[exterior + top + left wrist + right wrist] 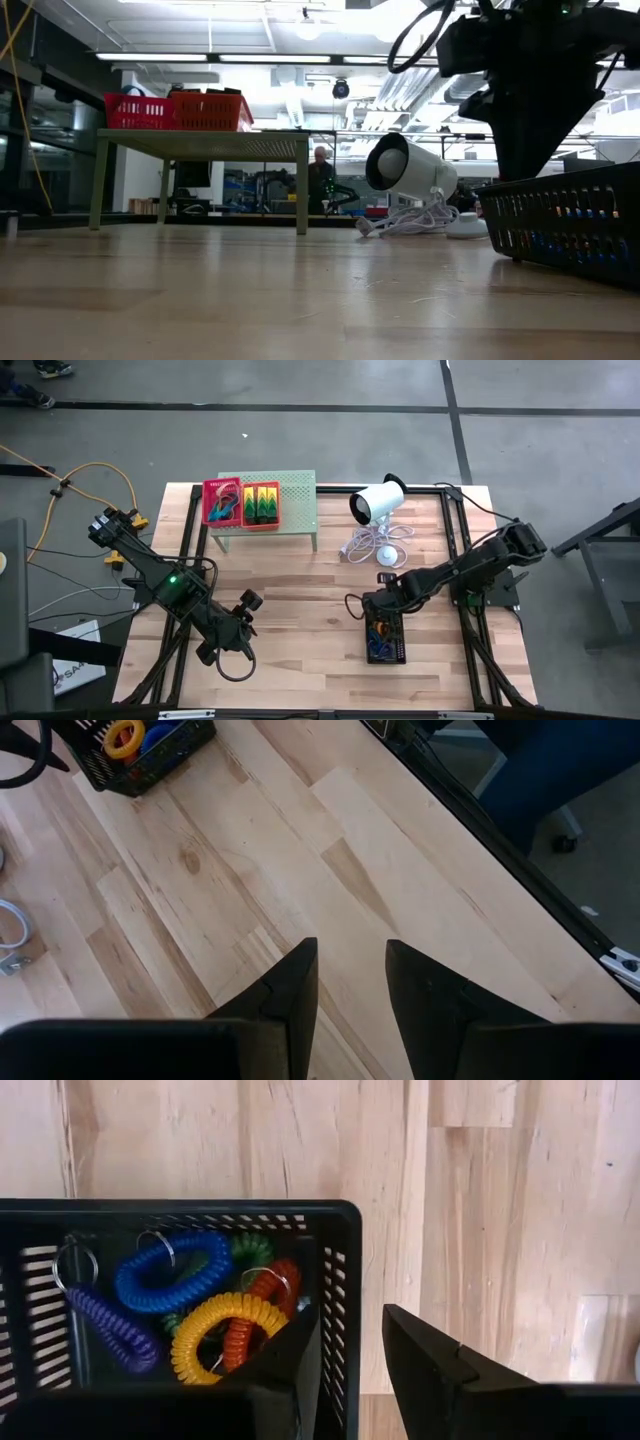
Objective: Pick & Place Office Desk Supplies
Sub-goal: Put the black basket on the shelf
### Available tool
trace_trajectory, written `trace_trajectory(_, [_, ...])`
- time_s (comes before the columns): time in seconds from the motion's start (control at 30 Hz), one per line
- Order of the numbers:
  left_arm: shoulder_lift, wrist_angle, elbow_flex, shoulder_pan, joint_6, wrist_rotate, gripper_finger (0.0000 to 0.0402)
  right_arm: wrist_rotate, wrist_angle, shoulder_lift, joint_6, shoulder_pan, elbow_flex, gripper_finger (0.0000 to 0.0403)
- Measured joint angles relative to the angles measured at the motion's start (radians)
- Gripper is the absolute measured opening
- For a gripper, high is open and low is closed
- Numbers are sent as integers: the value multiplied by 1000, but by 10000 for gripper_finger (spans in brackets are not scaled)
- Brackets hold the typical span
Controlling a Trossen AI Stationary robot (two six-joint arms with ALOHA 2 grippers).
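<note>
A black mesh basket [386, 640] stands on the wooden table right of centre, holding several coiled loops [190, 1315] in blue, purple, yellow, orange and green. My right gripper [352, 1312] points down at its far end, open, with one finger inside and one outside the end wall [345, 1280]. Two red baskets, one with loops [222, 502] and one with green packs [261, 506], rest on the pale-green stand [295, 500]. My left gripper [350, 945] hangs open over bare wood near the table's left front [232, 652]. My right gripper straddles the black basket's far end wall [345, 1280] near a corner, coming from above. Bare wood shows between the outer finger [420, 1350] and the wall. Whether the inner finger [295, 1350] touches the wall cannot be told. The basket stands flat on the table.
A white cylinder device [378, 503] with its coiled cable [372, 542] lies behind the black basket, right of the stand. A dark frame runs along the table's edges [455, 540]. Open wood lies between the two arms [300, 610].
</note>
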Motion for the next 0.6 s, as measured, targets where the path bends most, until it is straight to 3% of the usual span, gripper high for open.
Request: trace_trajectory(0.6, [0,0,0,0,0,0,113,-48,159,8,48,-26,-137,99])
